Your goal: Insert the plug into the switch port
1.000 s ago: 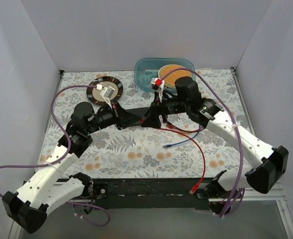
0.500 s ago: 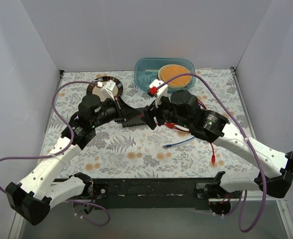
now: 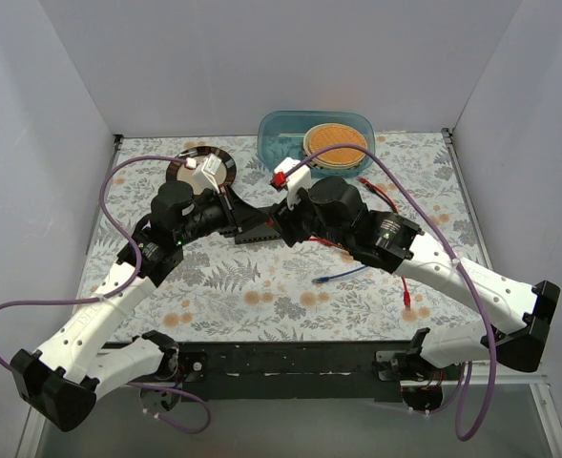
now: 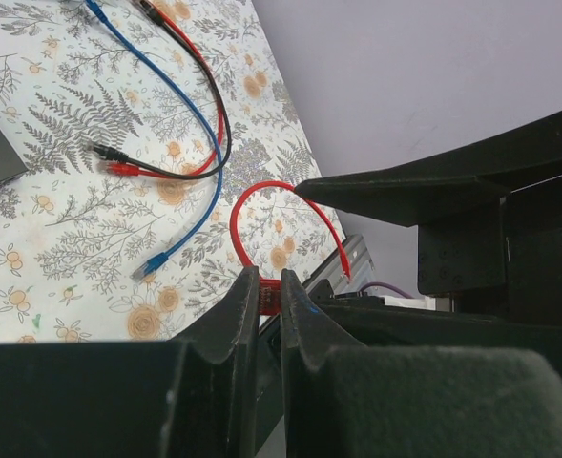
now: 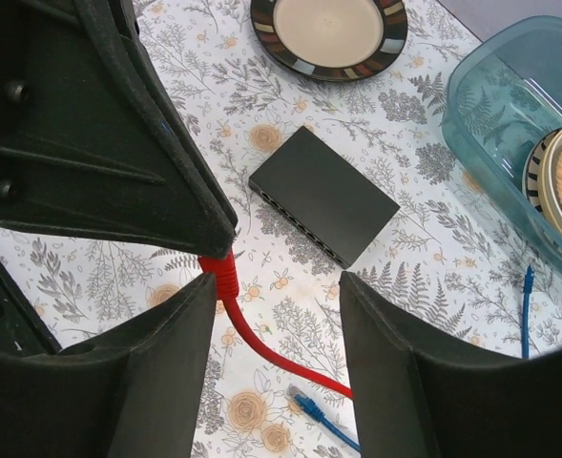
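My left gripper [image 4: 269, 286] is shut on the red plug [image 4: 271, 297] at the end of a red cable [image 4: 252, 196] and holds it above the table. In the right wrist view the left finger's tip pinches the plug's red boot [image 5: 218, 272]. My right gripper [image 5: 276, 286] is open, its fingers either side of the red cable [image 5: 281, 358] without gripping it. The flat dark grey switch [image 5: 323, 196] lies below, its row of ports along the near long edge. In the top view both grippers, left [image 3: 240, 221] and right [image 3: 279, 225], meet over the switch [image 3: 254, 235] and mostly hide it.
A round plate [image 3: 201, 172] lies at the back left, and a blue-green tub [image 3: 314, 138] with dishes at the back. A blue cable [image 3: 343, 275], a black cable [image 4: 204, 143] and the red cable's loose end [image 3: 406, 305] lie on the floral cloth right of centre.
The right gripper turned and still meets the left one over the switch. The left arm reached further back. The red cable's loose end was dragged from the front edge toward the middle.
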`<act>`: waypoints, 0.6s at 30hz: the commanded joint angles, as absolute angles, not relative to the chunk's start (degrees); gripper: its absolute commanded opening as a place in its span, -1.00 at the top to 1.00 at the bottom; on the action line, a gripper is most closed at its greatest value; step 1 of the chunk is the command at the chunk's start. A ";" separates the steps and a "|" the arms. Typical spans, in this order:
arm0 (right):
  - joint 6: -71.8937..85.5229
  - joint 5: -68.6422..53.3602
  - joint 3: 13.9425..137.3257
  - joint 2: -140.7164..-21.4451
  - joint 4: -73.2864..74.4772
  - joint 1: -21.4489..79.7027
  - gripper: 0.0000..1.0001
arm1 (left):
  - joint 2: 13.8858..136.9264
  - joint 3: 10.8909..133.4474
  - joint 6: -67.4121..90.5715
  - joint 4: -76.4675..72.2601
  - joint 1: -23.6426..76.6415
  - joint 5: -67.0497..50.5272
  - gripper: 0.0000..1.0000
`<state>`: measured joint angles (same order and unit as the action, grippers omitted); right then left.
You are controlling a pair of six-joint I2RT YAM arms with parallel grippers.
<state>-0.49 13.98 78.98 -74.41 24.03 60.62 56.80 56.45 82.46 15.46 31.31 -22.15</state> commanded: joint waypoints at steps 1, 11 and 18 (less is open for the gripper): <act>-1.49 13.63 80.33 -74.70 21.80 61.26 -0.20 | 55.81 59.06 82.97 15.64 31.46 -22.15 1.00; -1.23 11.87 80.07 -76.55 21.62 62.67 -0.08 | 55.28 58.97 83.06 15.64 31.55 -21.88 1.00; -1.06 13.01 79.98 -76.73 21.97 62.93 0.24 | 55.11 58.80 82.97 15.91 31.46 -21.36 1.00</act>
<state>-0.78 12.27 78.98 -77.01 23.86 62.67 56.66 56.66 82.76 15.92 31.31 -21.89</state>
